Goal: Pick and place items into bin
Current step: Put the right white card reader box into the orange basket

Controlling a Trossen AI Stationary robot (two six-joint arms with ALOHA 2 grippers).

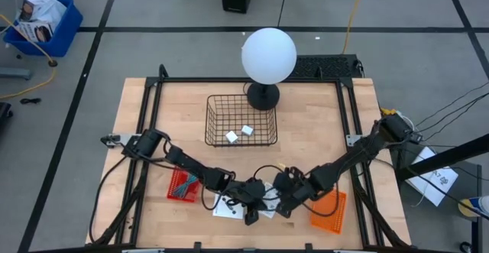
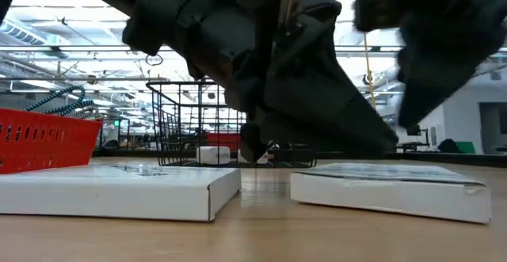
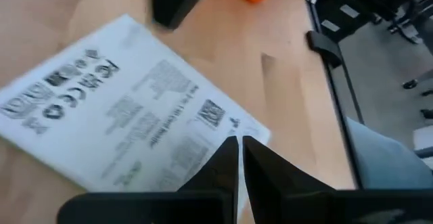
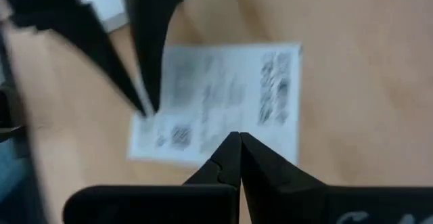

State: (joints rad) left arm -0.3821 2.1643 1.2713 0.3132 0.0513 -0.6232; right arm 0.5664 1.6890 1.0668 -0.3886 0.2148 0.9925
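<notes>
Two white flat cards with black print lie on the wooden table near its front edge, one (image 1: 226, 207) to the left of the other (image 1: 267, 210). My left gripper (image 3: 239, 143) is shut, its tips at a corner of the right-hand card (image 3: 135, 129). My right gripper (image 4: 235, 139) is shut and hovers over the same card (image 4: 223, 102), opposite the left gripper (image 4: 145, 107). Two tiny white blocks (image 1: 231, 137) (image 1: 247, 131) lie on the floor of the black wire bin (image 1: 241, 121). My left gripper has its shut fingertips (image 3: 230, 149) at the card's corner edge (image 3: 252, 130), coming in slanting downward from the table's left. I cannot tell whether they touch the card, which lies flat on the table.
A red ridged tray (image 1: 180, 184) with a teal coiled cord in it lies at the front left, and an orange tray (image 1: 328, 211) at the front right. A lamp with a white globe (image 1: 268, 54) stands behind the bin. Bare wood lies between the bin and the cards.
</notes>
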